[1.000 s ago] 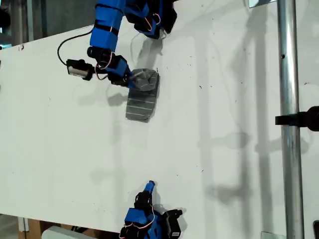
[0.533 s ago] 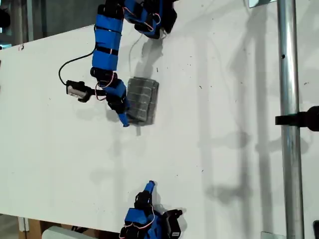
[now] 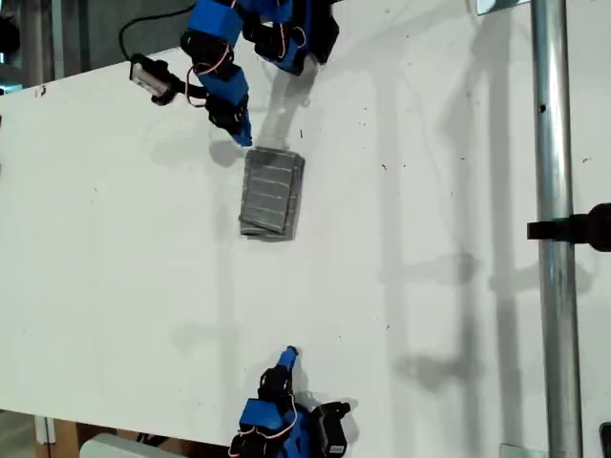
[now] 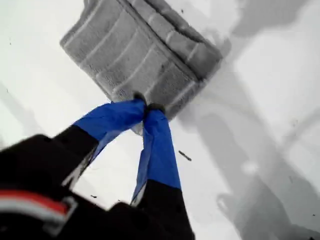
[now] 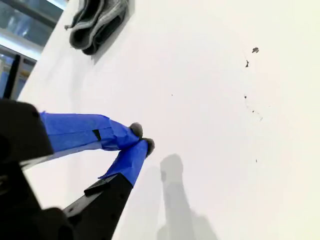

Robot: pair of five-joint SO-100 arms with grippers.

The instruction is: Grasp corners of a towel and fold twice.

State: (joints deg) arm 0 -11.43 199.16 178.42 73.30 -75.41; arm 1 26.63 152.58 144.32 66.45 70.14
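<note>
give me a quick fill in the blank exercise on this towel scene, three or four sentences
1. The towel lies on the white table in a ____ state, its layers stacked.
2. The thin stripes on the grey towel are ____ in colour.
3. My first gripper holds nothing, and its tips are ____.
4. In the exterior view, my second gripper sits near the ____ edge of the picture, apart from the towel.

Missing words: folded; white; shut; bottom
</note>
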